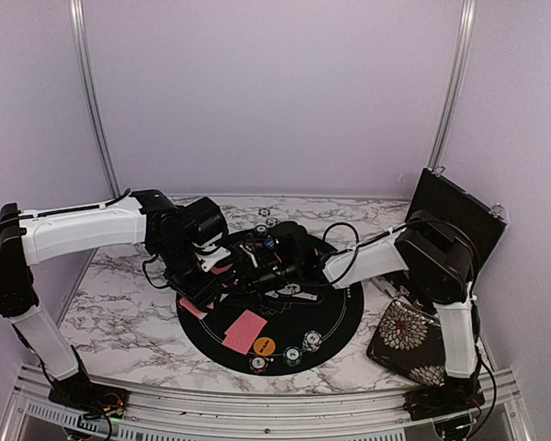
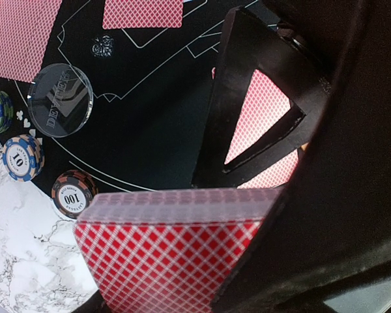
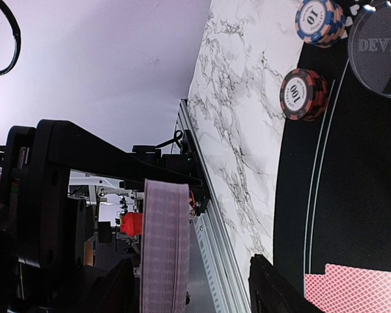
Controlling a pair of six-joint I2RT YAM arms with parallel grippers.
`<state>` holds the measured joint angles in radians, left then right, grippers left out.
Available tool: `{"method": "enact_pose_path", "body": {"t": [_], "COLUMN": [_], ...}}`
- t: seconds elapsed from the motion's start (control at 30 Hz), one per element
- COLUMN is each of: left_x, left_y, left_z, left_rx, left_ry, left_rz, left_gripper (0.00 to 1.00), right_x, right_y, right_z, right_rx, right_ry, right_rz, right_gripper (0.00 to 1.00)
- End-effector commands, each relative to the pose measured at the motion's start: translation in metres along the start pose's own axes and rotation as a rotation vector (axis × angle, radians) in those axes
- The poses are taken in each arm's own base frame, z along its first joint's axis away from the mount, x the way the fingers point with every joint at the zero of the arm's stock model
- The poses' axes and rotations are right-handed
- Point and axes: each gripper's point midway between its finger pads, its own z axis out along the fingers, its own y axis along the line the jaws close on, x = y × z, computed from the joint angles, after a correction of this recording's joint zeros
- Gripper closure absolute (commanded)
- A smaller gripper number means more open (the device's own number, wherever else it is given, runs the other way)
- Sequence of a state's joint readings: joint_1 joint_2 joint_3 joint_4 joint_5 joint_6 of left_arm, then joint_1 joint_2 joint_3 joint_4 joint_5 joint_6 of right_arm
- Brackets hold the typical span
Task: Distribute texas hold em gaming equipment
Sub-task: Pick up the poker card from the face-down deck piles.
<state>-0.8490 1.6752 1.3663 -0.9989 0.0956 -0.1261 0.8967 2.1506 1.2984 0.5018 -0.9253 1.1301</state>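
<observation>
My left gripper (image 1: 209, 272) (image 2: 182, 290) is shut on a deck of red-backed playing cards (image 2: 173, 251), held above the black round mat (image 1: 335, 317). My right gripper (image 1: 250, 266) (image 3: 195, 293) is open, its jaws on either side of the deck's edge (image 3: 164, 248), one finger (image 2: 260, 98) just beyond the deck. Single cards lie face down on the mat (image 1: 245, 329) (image 2: 143, 13) (image 2: 19, 32). A clear dealer disc (image 2: 60, 99) and striped chip stacks (image 2: 23, 156) (image 2: 73, 192) (image 3: 303, 94) sit at the mat's rim. An orange disc (image 1: 264, 345) lies by the near chips (image 1: 293, 356).
A floral pouch (image 1: 409, 335) lies at the right front beside the right arm's base. A black rectangular case (image 1: 455, 216) stands open at the back right. More chips (image 1: 266, 220) sit at the mat's far edge. The marble table (image 1: 119, 312) ends in a metal rail (image 1: 257, 404).
</observation>
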Motion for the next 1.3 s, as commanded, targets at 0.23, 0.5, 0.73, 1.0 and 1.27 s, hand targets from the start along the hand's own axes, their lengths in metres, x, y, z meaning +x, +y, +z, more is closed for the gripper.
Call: {"method": "enact_pose_path", "body": {"t": [0.23,0.5,0.73,1.0,1.27], "left_x": [0.000,0.000,0.000,0.000,0.001], "left_y": [-0.001,-0.001,-0.001,-0.001,-0.001], "left_z": [-0.008,-0.009,-0.008,-0.008,-0.008], "left_rx": [0.000,0.000,0.001,0.001,0.000], "left_ry": [-0.014,-0.015,-0.015,-0.012,-0.014], "left_rz": [0.011,0.010,0.011,0.013,0.012], "left_gripper": [0.56,0.56,0.56,0.56,0.56], "right_x": [-0.007,-0.013,-0.017,-0.022,-0.024], "right_y": [0.000,-0.003,-0.004,0.003,0.008], "right_z": [-0.003,-0.012,-0.020,-0.026,-0.031], "right_rx": [0.002,0.027,0.035,0.031,0.030], "right_ry": [-0.026,-0.047,-0.063,-0.077,-0.086], "right_rz": [-0.022,-0.024,-0.027,-0.037,-0.047], "right_gripper": [0.47,0.51,0.51,0.53,0.55]}}
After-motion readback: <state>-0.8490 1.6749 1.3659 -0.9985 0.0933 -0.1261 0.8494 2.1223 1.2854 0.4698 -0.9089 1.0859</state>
